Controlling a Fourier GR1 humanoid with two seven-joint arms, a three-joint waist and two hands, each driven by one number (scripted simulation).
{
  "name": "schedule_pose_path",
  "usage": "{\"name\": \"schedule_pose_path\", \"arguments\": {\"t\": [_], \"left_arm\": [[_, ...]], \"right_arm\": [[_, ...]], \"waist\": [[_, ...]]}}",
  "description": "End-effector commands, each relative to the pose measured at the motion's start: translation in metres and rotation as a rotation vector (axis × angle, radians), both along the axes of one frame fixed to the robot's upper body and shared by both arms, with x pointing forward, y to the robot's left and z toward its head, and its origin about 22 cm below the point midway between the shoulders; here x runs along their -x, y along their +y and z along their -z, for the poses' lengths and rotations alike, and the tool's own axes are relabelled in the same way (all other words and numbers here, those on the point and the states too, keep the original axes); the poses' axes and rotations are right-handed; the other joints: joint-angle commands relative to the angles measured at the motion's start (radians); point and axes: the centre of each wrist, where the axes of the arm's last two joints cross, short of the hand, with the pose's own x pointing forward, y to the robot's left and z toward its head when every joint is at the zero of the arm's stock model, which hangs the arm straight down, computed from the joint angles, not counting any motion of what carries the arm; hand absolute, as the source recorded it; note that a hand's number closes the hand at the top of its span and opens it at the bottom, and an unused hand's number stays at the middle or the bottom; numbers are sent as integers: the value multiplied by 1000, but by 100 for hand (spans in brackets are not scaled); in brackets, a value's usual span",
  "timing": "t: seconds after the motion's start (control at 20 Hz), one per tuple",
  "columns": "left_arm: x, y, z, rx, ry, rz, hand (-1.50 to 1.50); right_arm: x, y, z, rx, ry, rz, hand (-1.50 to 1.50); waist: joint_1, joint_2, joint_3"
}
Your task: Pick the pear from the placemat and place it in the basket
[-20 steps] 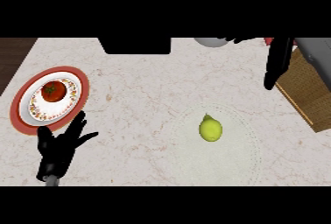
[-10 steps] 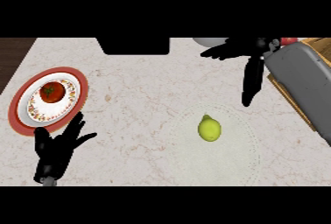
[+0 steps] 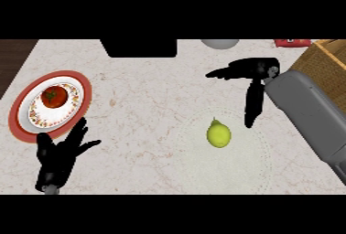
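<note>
Right robot hand (image 3: 253,80), black with fingers extended and spread apart, holds nothing and hangs above the pale marbled worktop (image 3: 148,109), its longest fingers pointing left and its thumb pointing down toward the upper right edge of the round, off-white placemat (image 3: 233,171). Small yellow-green pear (image 3: 218,135) lies on the upper part of that placemat, stem end toward the top of the view, near the thumb tip but clear of it. Woven brown basket (image 3: 324,61) stands at the right edge, beyond the grey forearm. Left robot hand (image 3: 59,153), also with fingers apart, rests at the lower left, just below the red-rimmed patterned plate (image 3: 37,121) carrying a red tomato (image 3: 54,96). Risk, as a judgement: the pear is rounded and tapering, so fingers closing off-centre could roll it across the placemat or squeeze it out sideways; a low carry toward the basket could catch its near wall. Hidden or unclear: the basket is cut off by the frame, so its interior and far rim cannot be seen; the height of the right robot hand over the worktop cannot be judged; a grey rounded object (image 3: 219,43) and a red object (image 3: 292,43) at the top edge are too cropped to identify.
</note>
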Motion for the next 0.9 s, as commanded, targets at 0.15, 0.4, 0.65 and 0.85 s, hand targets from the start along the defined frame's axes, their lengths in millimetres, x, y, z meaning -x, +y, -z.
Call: {"name": "schedule_pose_path", "arguments": {"t": [0.15, 0.4, 0.65, 0.85], "left_arm": [[26, -3, 24, -18, 128, 5, 0], [24, 9, 27, -30, 149, -26, 0], [39, 17, 30, -16, 149, -17, 0], [9, 4, 14, -42, 133, -3, 0]], "right_arm": [[4, 6, 17, -3, -15, 12, -150], [11, 1, 20, -9, -11, 8, -150], [31, 17, 56, -28, -12, 3, -150], [13, 14, 46, -4, -1, 3, -150]], "waist": [[8, 8, -11], [-7, 5, -11], [-4, 5, -11], [6, 10, -11]]}}
